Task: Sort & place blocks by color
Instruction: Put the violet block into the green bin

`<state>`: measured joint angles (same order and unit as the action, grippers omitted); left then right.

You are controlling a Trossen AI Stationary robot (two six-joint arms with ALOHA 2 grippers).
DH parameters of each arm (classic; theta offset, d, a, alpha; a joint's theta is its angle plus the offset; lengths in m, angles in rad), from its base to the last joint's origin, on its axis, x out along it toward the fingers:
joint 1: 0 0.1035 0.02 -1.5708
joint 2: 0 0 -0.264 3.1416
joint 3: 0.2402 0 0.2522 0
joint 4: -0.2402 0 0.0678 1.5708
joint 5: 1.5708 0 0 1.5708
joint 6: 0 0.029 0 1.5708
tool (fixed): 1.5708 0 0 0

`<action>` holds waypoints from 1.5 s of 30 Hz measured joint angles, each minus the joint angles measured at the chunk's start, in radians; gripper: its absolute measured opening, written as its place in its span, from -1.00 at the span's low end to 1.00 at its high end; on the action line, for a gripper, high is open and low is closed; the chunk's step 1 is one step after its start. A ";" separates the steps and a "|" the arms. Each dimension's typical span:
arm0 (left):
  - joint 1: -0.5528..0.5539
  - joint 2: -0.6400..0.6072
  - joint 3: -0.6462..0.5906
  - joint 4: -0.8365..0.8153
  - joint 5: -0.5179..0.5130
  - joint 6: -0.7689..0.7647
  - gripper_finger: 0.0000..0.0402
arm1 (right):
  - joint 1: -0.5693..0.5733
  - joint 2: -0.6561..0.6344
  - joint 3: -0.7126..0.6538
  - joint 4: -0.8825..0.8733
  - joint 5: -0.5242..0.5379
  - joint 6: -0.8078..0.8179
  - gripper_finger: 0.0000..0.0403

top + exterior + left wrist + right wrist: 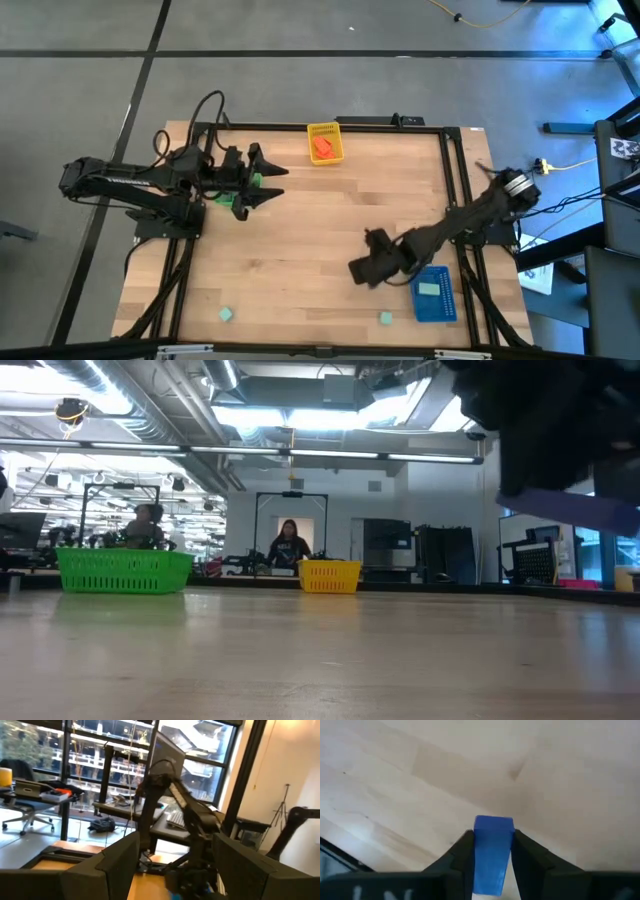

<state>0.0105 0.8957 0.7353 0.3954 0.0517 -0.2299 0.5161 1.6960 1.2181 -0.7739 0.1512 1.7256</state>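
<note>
My right gripper [492, 856] is shut on a small blue-purple block [493, 851] and hangs over the wooden table's right half, near the front [364, 268]. The low view shows the block [572, 508] well above the table top. Orange-red blocks [322, 147] lie in the yellow tray [324, 128] at the far edge. One mint block [429, 289] lies in the blue tray [434, 308], and two more [227, 314] [385, 318] rest flat on the table near the front edge. My left gripper [272, 180] waits open over the green tray [243, 204] at the left. My right gripper pinches the block's two opposite sides [479, 851] between its two fingers. The fingers [462, 852] come steeply from above, pointing down. The block's lower end [493, 824] reaches a little past the fingertips. It is lifted clear of the table.
The blue tray stands just right of my right gripper, by the front right corner. Black frame rails [455, 180] run along the table's sides. Bare wood [330, 220] lies between the two arms. A person [289, 548] stands in the room beyond the table.
</note>
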 joint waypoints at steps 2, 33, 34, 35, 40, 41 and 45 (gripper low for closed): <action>0.000 -0.002 0.000 -0.001 0.000 -0.002 0.21 | -0.032 -0.047 -0.029 -0.016 0.001 -0.107 -0.51; 0.000 0.026 -0.002 -0.069 -0.173 -0.317 0.21 | -0.569 -0.448 -0.304 1.032 -0.230 -1.258 -0.51; 0.000 0.026 -0.001 -0.076 -0.171 -0.317 0.21 | -0.573 -0.448 -0.292 1.028 -0.241 -1.263 -0.51; 0.000 0.028 -0.001 -0.089 -0.170 -0.317 0.21 | -0.576 -0.448 -0.284 1.026 -0.252 -1.265 -0.51; 0.000 0.029 -0.001 -0.124 -0.169 -0.303 0.21 | -0.579 -0.448 -0.274 1.018 -0.258 -1.264 -0.51; 0.000 0.030 -0.001 -0.124 -0.169 -0.303 0.21 | -0.579 -0.448 -0.274 1.012 -0.259 -1.264 -0.51; 0.000 0.030 -0.001 -0.124 -0.164 -0.311 0.21 | -0.579 -0.447 -0.275 0.993 -0.265 -1.260 -0.51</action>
<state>0.0106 0.9257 0.7341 0.2712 -0.1126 -0.5411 -0.0628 1.2488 0.9436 0.2186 -0.1140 0.4652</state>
